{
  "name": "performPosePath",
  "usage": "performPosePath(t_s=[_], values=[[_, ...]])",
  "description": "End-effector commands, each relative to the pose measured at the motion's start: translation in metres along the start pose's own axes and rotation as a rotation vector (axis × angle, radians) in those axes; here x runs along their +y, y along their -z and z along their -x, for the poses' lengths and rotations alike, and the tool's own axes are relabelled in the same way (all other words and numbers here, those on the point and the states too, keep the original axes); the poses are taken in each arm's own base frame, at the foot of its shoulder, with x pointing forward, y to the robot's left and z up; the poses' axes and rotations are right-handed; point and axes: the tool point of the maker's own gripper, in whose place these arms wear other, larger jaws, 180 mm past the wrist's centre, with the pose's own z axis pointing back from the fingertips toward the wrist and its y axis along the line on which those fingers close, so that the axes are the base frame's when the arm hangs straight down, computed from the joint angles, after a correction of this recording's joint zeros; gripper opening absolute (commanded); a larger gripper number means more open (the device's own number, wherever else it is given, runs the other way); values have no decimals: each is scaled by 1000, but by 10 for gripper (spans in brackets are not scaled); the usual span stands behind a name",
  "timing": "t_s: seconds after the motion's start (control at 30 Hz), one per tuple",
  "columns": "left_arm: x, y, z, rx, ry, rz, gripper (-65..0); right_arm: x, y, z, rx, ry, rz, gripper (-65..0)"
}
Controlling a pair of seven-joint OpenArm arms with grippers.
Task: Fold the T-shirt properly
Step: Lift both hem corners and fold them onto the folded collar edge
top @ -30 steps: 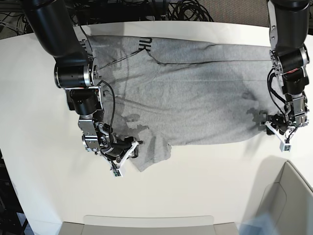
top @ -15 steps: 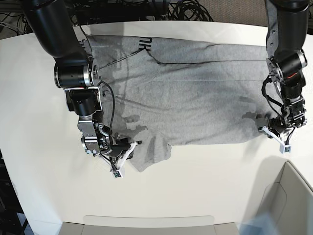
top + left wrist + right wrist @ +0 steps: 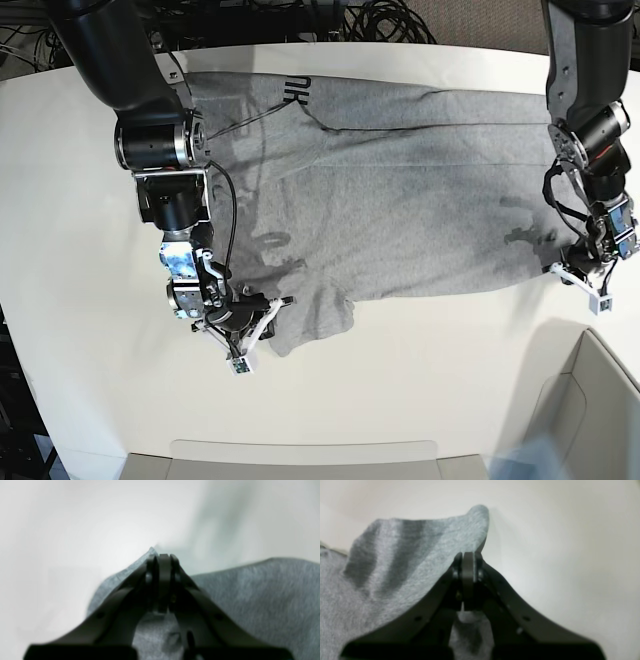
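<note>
The heather-grey T-shirt [image 3: 400, 190] lies spread across the white table [image 3: 80, 180], with black lettering near its far edge. At the near left corner of the cloth, my right gripper [image 3: 262, 318] is shut on the fabric. In the right wrist view the T-shirt [image 3: 395, 567] rises in a raised flap past the closed right gripper [image 3: 468, 556]. My left gripper [image 3: 578, 272] is shut on the shirt's near right corner. The left wrist view shows the T-shirt [image 3: 262, 592] pinched in the left gripper [image 3: 162, 558], a small tip of cloth poking beyond it.
A pale bin [image 3: 600, 400] stands at the near right corner and a flat tray edge [image 3: 300, 455] runs along the front. Black cables [image 3: 380, 20] lie behind the table's far edge.
Both grippers went from open to shut on the shirt's near edge. Each has since shifted slightly toward the front, drawing the pinched cloth with it.
</note>
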Motion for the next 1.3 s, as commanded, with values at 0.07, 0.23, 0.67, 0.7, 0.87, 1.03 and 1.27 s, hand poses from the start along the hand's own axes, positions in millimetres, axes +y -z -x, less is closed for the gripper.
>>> performPosePath(t_s=[0.07, 0.23, 0.67, 0.7, 0.87, 1.03, 1.27], values=[[22, -20, -40, -98, 38, -57, -646, 2, -9, -39, -123, -18, 1, -650], [26, -32, -33, -94, 110, -104, -650, 16, -21, -41, -133, -49, 1, -650], [31, -55, -5, -61, 218, -174, -650, 30, -62, -29, -144, -105, 34, -650], [28, -56, -4, -64, 224, -174, -650, 31, -66, -29, -146, -109, 37, -650], [35, -68, 9, -34, 267, -209, -650, 35, -82, -19, -136, -121, 53, -650], [40, -80, 25, 4, 306, -240, -650, 38, -97, -10, -123, -130, 67, -650], [47, -100, 57, 54, 326, -221, -650, 45, -121, 0, -119, -146, 85, -650]])
